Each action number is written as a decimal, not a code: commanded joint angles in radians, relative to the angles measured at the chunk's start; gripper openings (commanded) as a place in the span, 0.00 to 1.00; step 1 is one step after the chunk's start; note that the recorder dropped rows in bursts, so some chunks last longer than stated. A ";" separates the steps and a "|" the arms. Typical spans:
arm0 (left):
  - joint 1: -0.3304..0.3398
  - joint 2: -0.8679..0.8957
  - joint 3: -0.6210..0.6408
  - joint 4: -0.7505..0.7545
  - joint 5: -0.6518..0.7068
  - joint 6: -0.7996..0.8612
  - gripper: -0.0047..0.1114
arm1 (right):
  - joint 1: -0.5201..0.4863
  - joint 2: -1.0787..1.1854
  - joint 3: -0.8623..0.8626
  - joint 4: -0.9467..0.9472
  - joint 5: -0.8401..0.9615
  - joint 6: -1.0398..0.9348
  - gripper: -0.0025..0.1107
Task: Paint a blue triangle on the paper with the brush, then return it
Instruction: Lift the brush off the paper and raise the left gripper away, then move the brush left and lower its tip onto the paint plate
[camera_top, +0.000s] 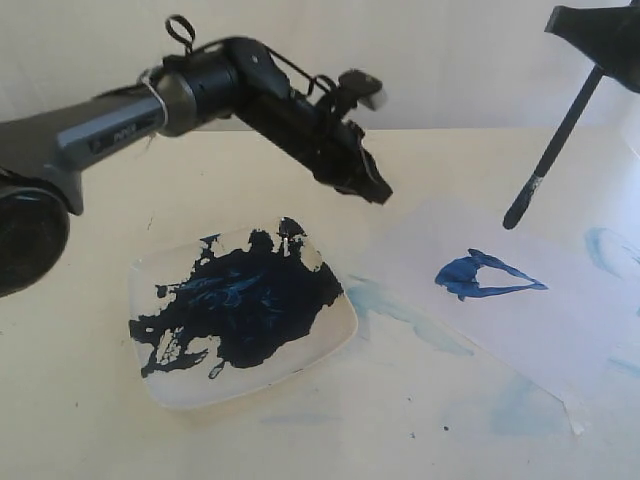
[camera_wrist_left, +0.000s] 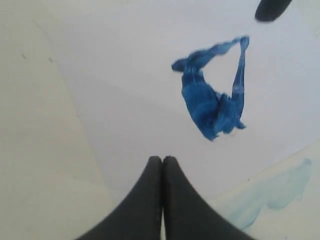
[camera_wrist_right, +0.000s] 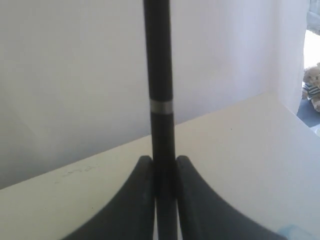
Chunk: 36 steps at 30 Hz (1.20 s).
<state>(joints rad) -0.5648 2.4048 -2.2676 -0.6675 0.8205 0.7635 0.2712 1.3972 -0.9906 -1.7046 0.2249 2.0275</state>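
Observation:
The paper (camera_top: 520, 300) lies on the table at the right, and on it sits the blue triangle (camera_top: 484, 276), long and flat with its left corner filled in; the left wrist view shows that blue triangle (camera_wrist_left: 212, 97) on the paper (camera_wrist_left: 125, 90). My right gripper (camera_wrist_right: 163, 161) is shut on the brush (camera_wrist_right: 160, 80), high at the top right of the exterior view. There the brush (camera_top: 555, 150) hangs tilted, its dark tip just above the paper and apart from the triangle. My left gripper (camera_top: 378, 190) hovers shut and empty above the paper's left edge, jaws pressed together (camera_wrist_left: 162, 159).
A square white plate (camera_top: 330, 340) smeared with dark blue paint lies left of the paper. Pale light-blue smears (camera_top: 400, 310) mark the table around the sheet. A wall rises behind the table; a small teddy bear (camera_wrist_right: 312, 85) shows past the table's far corner.

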 joint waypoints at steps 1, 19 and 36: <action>0.053 -0.110 -0.010 0.042 0.065 -0.068 0.04 | 0.000 -0.060 0.013 0.021 -0.002 -0.016 0.02; 0.342 -1.138 1.000 0.139 -0.188 -0.083 0.04 | 0.000 -0.325 0.123 0.095 -0.488 0.045 0.02; 0.342 -1.870 1.502 0.202 -0.161 -0.196 0.04 | 0.023 -0.075 0.118 0.578 -0.836 -0.126 0.02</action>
<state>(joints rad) -0.2248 0.6093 -0.8162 -0.4745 0.5903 0.5852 0.2784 1.2713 -0.8743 -1.2368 -0.5517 1.9978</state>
